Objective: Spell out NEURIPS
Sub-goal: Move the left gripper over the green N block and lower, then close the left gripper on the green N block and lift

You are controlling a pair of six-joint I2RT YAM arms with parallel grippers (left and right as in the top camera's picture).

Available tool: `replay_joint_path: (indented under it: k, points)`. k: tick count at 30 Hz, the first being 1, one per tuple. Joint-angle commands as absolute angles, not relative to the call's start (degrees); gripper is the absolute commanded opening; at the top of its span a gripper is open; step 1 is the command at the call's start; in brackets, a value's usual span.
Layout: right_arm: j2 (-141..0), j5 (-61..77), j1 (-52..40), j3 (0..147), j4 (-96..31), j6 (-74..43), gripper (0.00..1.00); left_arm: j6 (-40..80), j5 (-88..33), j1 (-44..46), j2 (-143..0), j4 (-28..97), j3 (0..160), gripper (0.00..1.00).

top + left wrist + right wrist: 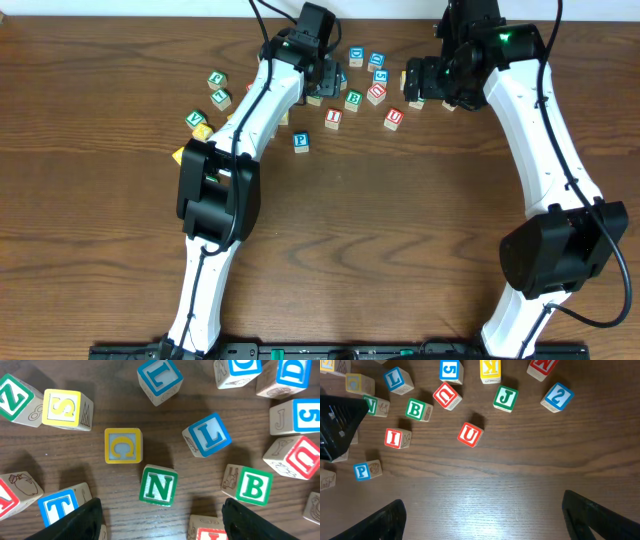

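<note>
Cubes each show one character: green N (158, 485), green B (254, 486), blue L (207, 435), yellow C (123, 445), yellow S (61, 407), red I (395, 438), red U (470, 435), blue P (364, 470), green J (505, 398), blue 2 (557, 396), blue 5 (450, 370)

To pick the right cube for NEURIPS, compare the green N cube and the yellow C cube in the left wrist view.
Colour: the N cube is printed green, the C cube yellow.
Pose: the C cube sits square to the view; the N cube is turned slightly.
Place: the N cube lies nearer the left gripper, the C cube farther off.
Both are small wooden cubes, letter up.
</note>
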State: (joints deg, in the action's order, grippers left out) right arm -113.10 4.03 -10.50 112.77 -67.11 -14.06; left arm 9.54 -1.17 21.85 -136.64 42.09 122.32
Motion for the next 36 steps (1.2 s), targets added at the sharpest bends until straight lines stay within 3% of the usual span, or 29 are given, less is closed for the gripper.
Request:
replay_joint_path:
  k: [1, 16, 36]
  points:
    - [-113.56, 3.31, -10.17, 113.43, -67.29, -14.52, 0.95, 8.56, -0.38, 21.69, -137.51, 41.12, 120.9, 0.76]
    - [-113.56, 3.31, -10.17, 113.43, -67.31, -14.52, 0.95, 7.51, 0.67, 21.61, -140.27, 37.06, 118.58, 0.75]
    - [-113.56, 2.87, -10.17, 113.43, -67.07, -14.52, 0.96, 7.51, 1.15, 21.61, -141.49, 35.86, 118.56, 0.37]
